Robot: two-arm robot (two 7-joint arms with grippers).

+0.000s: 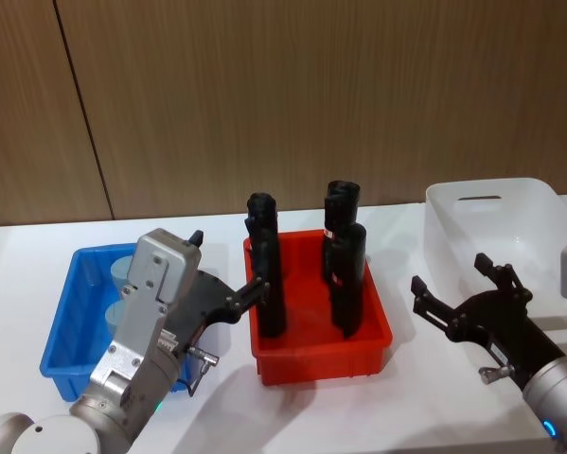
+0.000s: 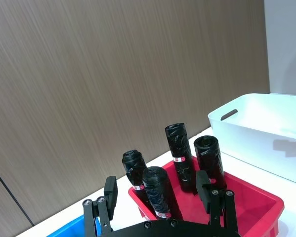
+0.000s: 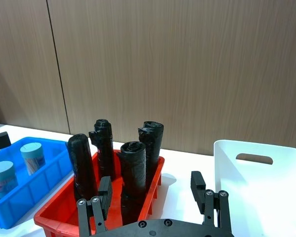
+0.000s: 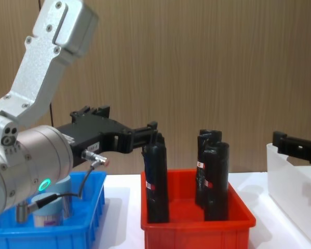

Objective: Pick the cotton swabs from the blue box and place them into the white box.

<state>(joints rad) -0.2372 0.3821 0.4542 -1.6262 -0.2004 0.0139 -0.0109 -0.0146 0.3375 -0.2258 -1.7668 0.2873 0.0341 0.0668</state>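
Two cotton swabs jars (image 1: 122, 272) (image 3: 31, 157) with pale blue lids stand in the blue box (image 1: 67, 317) (image 3: 17, 200) at the table's left, partly hidden by my left arm in the head view. My left gripper (image 1: 228, 263) (image 2: 157, 187) (image 4: 124, 122) hovers open and empty above the blue box's right edge, pointing toward the red bin. The white box (image 1: 496, 218) (image 3: 227, 163) (image 2: 256, 128) stands at the right. Just in front of it, my right gripper (image 1: 451, 274) (image 3: 150, 186) is open with nothing held.
A red bin (image 1: 321, 355) (image 4: 197, 223) sits between the two boxes and holds several tall black wrapped cylinders (image 1: 267, 274) with red-white labels. A wooden wall runs close behind the white table.
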